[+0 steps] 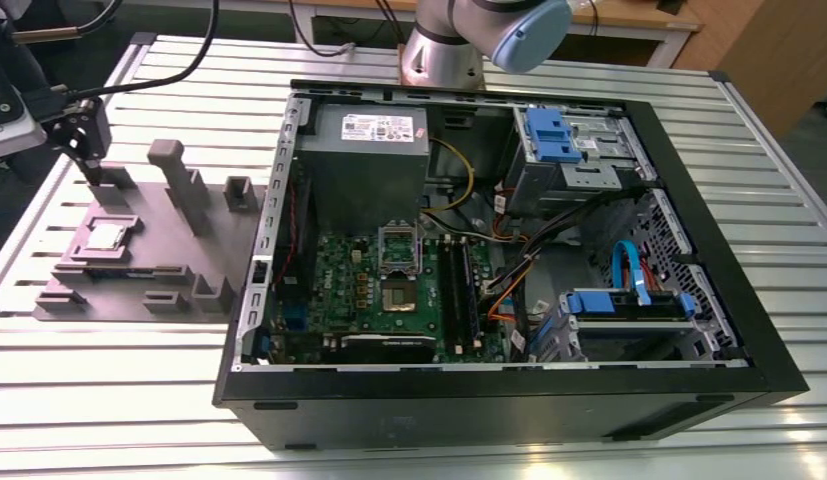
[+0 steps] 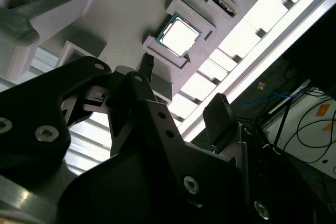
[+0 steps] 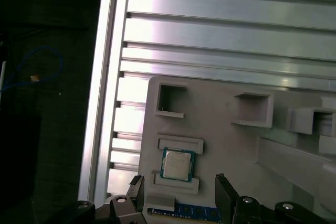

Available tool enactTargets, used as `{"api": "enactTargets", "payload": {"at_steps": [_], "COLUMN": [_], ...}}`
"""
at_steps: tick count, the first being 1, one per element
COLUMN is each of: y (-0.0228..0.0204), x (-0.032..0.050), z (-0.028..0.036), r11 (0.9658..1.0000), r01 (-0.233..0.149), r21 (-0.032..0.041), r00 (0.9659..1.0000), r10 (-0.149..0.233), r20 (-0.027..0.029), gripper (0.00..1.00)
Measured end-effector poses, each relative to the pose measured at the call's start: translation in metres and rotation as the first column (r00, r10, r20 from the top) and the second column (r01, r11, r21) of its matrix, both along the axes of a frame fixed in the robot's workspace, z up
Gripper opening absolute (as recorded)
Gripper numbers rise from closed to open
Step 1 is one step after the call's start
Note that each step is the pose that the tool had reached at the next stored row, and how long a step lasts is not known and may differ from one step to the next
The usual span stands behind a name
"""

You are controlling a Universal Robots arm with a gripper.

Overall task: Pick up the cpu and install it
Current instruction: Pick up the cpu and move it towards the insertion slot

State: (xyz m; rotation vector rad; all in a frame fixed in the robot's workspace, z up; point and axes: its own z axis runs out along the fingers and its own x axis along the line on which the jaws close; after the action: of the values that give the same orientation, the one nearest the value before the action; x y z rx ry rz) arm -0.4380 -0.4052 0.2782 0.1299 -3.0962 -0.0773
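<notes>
My fingers [image 3: 226, 195] stand wide and empty, hovering over the tray [image 3: 231, 150]. The cpu [image 3: 177, 164] lies flat in its pocket just ahead, about centred between them. I judge it best to descend straight, square to its edges, and pinch only the rim.

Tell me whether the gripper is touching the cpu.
Apart. The first wrist view shows the cpu lying in the tray, with bare tray between it and the gripper's open fingers.
</notes>
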Motion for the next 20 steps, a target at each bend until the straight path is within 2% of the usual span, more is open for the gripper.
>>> {"api": "enactTargets", "payload": {"at_steps": [1,2,8,16,20], "y": [0.0000,0.0000,-0.0001,-0.0032,-0.0032], "x": [0.0000,0.0000,0.0000,0.0000,0.0001], "z": [-0.0032,-0.0092,-0.0107,-0.0166,-0.0174], "r11": [1.0000,1.0000,1.0000,1.0000,1.0000], "r01": [0.000,0.000,0.000,0.000,0.000], "r21": [0.0000,0.0000,0.0002,0.0000,0.0000], "r00": [1.0000,1.0000,1.0000,1.0000,1.0000], "r10": [0.000,0.000,0.000,0.000,0.000], "r20": [0.0001,0.0001,0.0003,0.0000,0.0000], "gripper": [0.65,0.65,0.65,0.65,0.65]}}
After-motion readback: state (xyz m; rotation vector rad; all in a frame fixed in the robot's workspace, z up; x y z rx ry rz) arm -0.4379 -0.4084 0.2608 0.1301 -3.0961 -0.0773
